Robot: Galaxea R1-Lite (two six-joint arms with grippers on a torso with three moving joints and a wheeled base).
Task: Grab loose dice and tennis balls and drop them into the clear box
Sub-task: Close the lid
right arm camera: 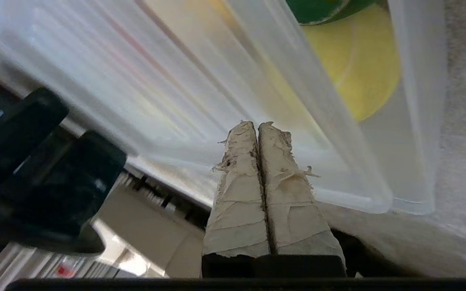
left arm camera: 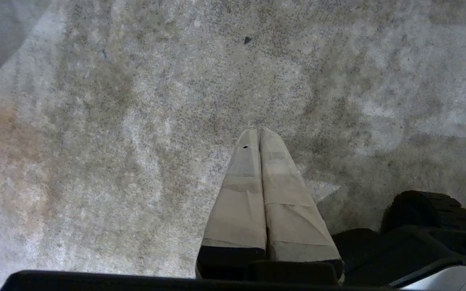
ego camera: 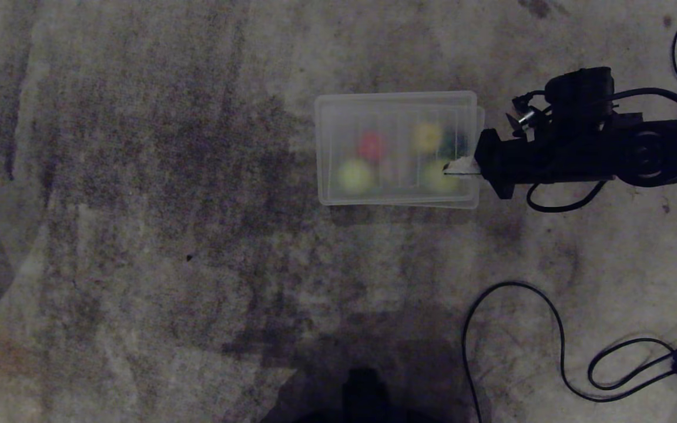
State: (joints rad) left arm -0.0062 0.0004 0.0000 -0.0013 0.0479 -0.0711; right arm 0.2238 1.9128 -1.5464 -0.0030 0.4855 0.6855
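A: Right gripper (ego camera: 453,167) — taped fingers pressed together, nothing between them. Tip sits at the right-hand end of the clear box (ego camera: 396,97), touching or just over the lid panel (right arm camera: 144,93) that lies across it.

B: Contents?

A: Seen through the plastic: red die (ego camera: 371,145), yellow die (ego camera: 427,136), dark green die (ego camera: 453,143), a pale shape that may be the tan die (ego camera: 396,170), and two tennis balls (ego camera: 355,176), one at the left end, the other under the fingertips. No loose dice or balls show on the carpet (ego camera: 138,205).

B: So collecting looks done. Step in hand?

A: Judged as seating the lid; it sits slightly skewed, its right edge falling short of the box rim.

B: Advice?

A: Nudge with the closed tip as a blunt pusher, low and slow, along the box's long side. The box is light and may slide on the pile; press down a little rather than shove sideways.

B: Left gripper (left arm camera: 260,133)?

A: Parked, fingers together, empty, hanging over bare carpet. Cables (ego camera: 515,329) lie near the right arm; keep clear of them
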